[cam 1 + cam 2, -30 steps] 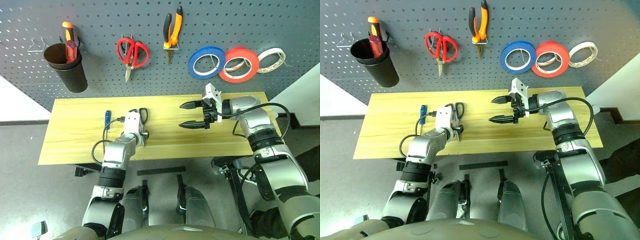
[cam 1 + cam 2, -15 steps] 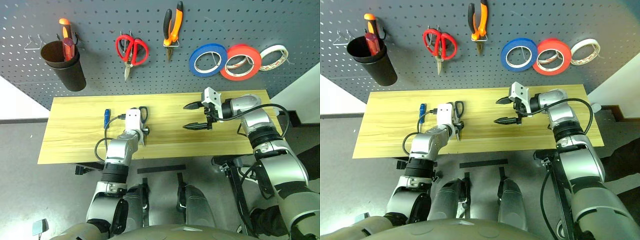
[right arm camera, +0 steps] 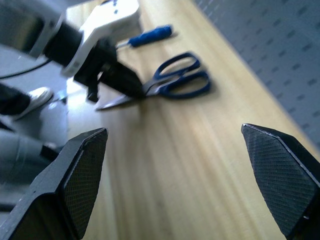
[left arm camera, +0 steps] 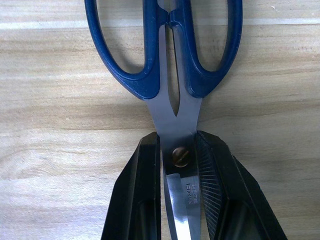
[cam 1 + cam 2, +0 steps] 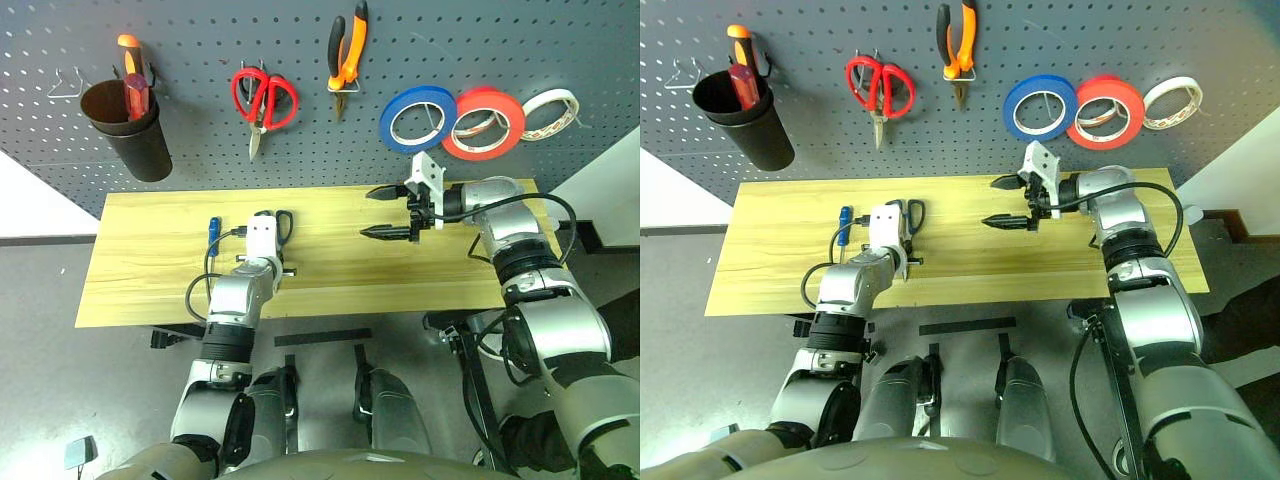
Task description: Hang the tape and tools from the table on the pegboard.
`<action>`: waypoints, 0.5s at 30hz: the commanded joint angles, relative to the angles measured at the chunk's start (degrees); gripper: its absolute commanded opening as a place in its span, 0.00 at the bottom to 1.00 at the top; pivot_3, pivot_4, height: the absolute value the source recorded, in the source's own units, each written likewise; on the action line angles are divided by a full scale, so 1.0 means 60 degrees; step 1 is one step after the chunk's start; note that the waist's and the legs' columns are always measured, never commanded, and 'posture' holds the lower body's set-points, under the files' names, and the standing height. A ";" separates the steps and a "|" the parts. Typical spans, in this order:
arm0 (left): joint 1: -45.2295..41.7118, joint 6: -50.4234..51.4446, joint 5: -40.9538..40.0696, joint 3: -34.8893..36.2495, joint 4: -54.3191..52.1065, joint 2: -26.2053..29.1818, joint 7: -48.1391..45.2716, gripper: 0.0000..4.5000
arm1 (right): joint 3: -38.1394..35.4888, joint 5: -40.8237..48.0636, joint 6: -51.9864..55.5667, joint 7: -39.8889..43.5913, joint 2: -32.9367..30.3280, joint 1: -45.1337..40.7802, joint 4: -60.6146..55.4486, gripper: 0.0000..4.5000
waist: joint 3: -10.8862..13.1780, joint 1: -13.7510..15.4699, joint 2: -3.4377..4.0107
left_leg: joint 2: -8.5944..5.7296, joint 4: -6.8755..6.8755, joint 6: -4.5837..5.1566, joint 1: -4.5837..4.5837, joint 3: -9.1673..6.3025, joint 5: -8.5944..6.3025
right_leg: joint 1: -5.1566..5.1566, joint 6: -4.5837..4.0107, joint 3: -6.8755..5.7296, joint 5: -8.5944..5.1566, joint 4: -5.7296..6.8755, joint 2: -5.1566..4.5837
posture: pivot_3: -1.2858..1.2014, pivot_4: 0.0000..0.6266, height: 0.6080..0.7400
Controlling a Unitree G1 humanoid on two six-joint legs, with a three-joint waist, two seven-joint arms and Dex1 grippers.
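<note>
On the left half of the counter [image 5: 150,290] you have the left pincer [image 4: 178,145] pinching the dark-blue-handled scissors [image 4: 170,65] at the pivot screw, one black finger against each side of the blades. The scissors lie flat on the wood, their handle loops pointing to the far edge and the blades running back between the fingers. Just left of them lies the slim blue-handled screwdriver [image 5: 213,236], apart from the pincer, its handle toward the far side.

Your right pincer [image 5: 385,211] hangs above the right half of the counter, pointing left, its two fingers spread wide with nothing between them. It is well apart from the scissors.

Up on the pegboard [image 5: 560,40] you can see the blue tape [image 5: 417,118] hanging beside a red roll [image 5: 483,123] and a cream-white roll [image 5: 550,112]. The orange-and-black pliers [image 5: 346,57] hang left of the blue tape, then red-handled scissors [image 5: 262,102], and at far left a black cup [image 5: 128,130] holding two screwdrivers.
</note>
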 commanded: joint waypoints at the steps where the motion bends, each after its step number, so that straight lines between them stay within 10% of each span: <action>1: 0.0427 0.0506 -0.0005 -0.0269 -0.0762 0.0243 -0.0390 0.15 | -0.0342 0.0246 0.0169 -0.0015 -0.0016 -0.0021 -0.0098 1.00 | 0.0000 -0.0002 0.0000 | 0.0000 -0.0003 0.0000 -0.0001 0.0000 0.0000 | 0.0000 0.0000 -0.0001 0.0000 -0.0003 0.0001 | 0.54 0.53 0.94; 15: 0.3044 -0.0182 -0.2319 0.0365 -0.6284 0.2290 -0.4296 0.15 | -0.0787 0.0678 0.0416 0.0146 -0.0249 0.0201 -0.1076 1.00 | -0.0009 0.0005 0.0002 | 0.0004 -0.0014 -0.0004 -0.0032 -0.0011 0.0001 | -0.0001 0.0002 -0.0025 0.0001 -0.0057 0.0008 | 0.55 0.37 0.94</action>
